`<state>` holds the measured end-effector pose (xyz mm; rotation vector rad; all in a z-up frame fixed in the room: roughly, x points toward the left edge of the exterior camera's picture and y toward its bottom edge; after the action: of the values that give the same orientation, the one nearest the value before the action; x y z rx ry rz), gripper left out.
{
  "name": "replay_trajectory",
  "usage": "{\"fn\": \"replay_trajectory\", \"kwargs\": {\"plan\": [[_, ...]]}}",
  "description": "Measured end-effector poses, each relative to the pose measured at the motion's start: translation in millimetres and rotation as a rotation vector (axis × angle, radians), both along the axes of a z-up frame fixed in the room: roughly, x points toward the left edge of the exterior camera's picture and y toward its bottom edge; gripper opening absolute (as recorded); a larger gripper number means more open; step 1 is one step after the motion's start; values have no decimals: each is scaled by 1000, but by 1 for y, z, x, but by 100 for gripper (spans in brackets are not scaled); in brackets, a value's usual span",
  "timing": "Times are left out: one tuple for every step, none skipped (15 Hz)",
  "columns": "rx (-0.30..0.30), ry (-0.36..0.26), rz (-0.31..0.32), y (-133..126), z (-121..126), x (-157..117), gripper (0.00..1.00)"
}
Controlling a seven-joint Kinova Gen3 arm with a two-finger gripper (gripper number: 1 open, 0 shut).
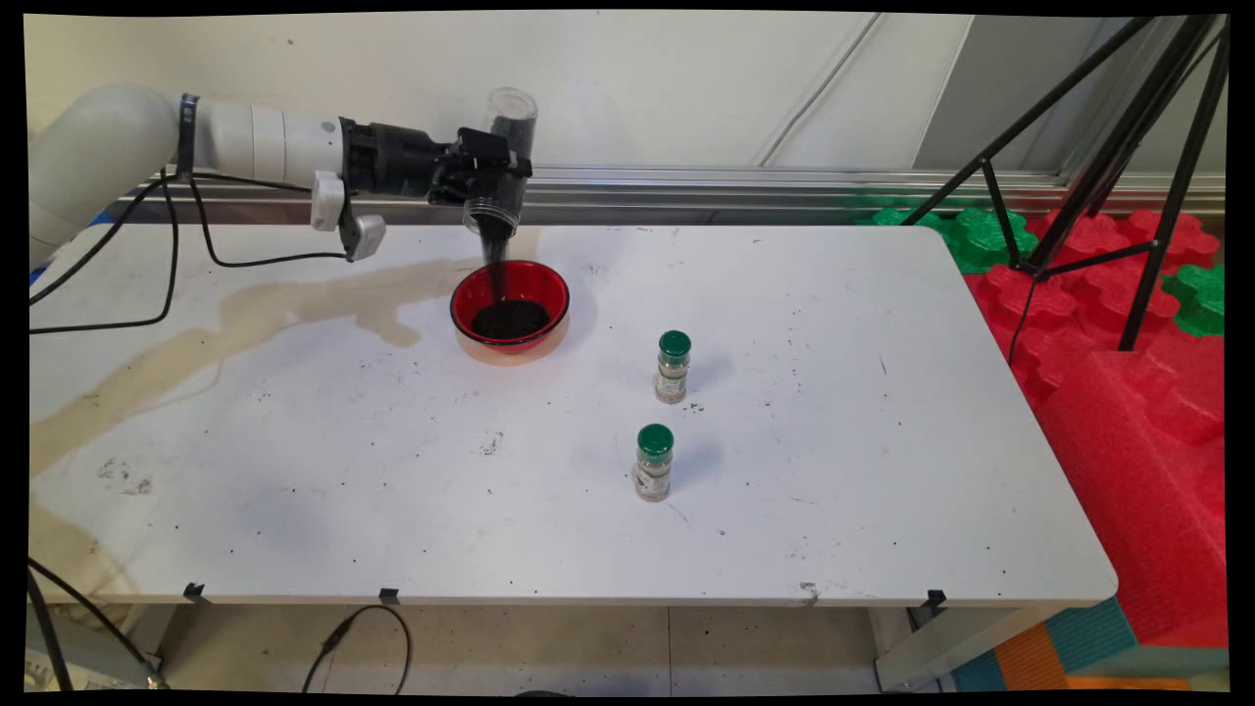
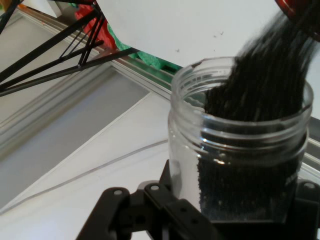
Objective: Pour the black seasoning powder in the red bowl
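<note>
Upper left of the frame, the end effector (image 1: 487,175) pinches a clear jar (image 1: 500,162) tipped mouth-down; black grains stream into the red bowl (image 1: 510,304) below. Some remain inside. Two green-capped shakers (image 1: 673,367) stand right of it on the bench (image 1: 882,471).

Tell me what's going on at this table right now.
The arm's pincer grips a clear plastic jar tipped mouth-down above a red bowl at the table's far side. Dark granules stream from the jar's mouth into the bowl, where a dark heap already lies. Two small green-capped spice bottles stand upright and apart, nearer the camera, untouched. A brownish stain runs across the tabletop left of the bowl.
</note>
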<state>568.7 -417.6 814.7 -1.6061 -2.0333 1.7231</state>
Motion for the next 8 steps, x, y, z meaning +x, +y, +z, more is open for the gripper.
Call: {"fn": "replay_trajectory", "kwargs": {"plan": [[1, 1, 0, 0, 0, 0, 0], [4, 4, 2, 1, 0, 0, 0], [8, 10, 4, 1, 0, 0, 0], [12, 15, 7, 1, 0, -1, 0], [19, 23, 11, 2, 0, -1, 0], [30, 35, 18, 3, 0, -1, 0], [42, 49, 27, 3, 0, -1, 0], [54, 61, 35, 4, -1, -1, 0]]}}
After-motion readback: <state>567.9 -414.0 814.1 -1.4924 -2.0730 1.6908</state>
